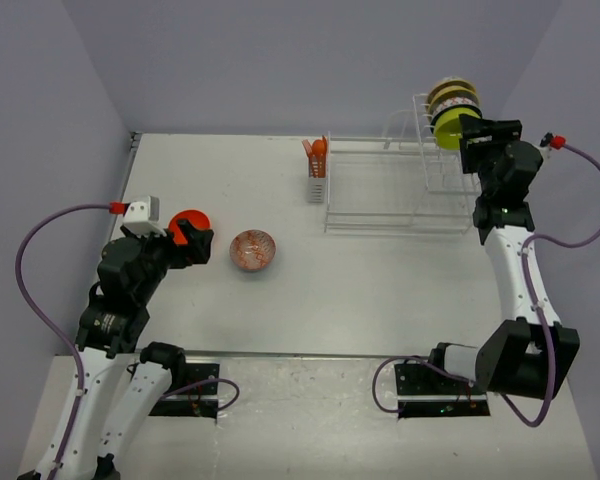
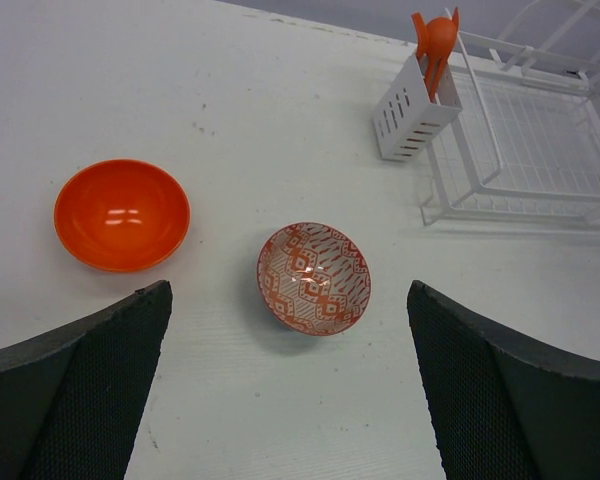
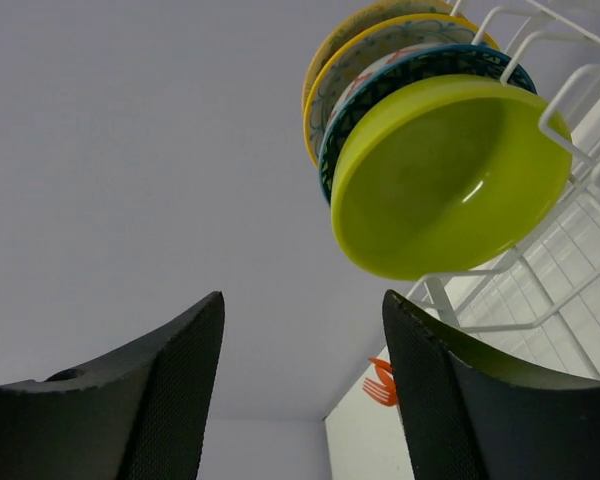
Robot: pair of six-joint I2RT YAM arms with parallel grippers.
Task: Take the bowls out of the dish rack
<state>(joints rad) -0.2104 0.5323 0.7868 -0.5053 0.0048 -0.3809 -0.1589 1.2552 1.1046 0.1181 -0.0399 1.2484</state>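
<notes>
Several bowls stand on edge in the tall slotted end of the white dish rack [image 1: 380,190]. The lime-green bowl [image 3: 450,175] is at the front, with a blue-rimmed bowl [image 3: 420,68] and a yellow-rimmed cream bowl [image 3: 365,45] behind it. My right gripper [image 3: 300,390] is open just below and in front of the green bowl [image 1: 448,130], with nothing between its fingers. On the table to the left sit a plain orange bowl [image 2: 122,215] and an orange-patterned bowl [image 2: 314,278]. Above these two, my left gripper [image 2: 290,400] hangs open and empty.
A small white cutlery basket [image 2: 415,110] with orange utensils [image 2: 435,40] hangs on the rack's left end. The rack's low flat section [image 2: 530,150] holds nothing. Grey walls close in the table at the back and sides.
</notes>
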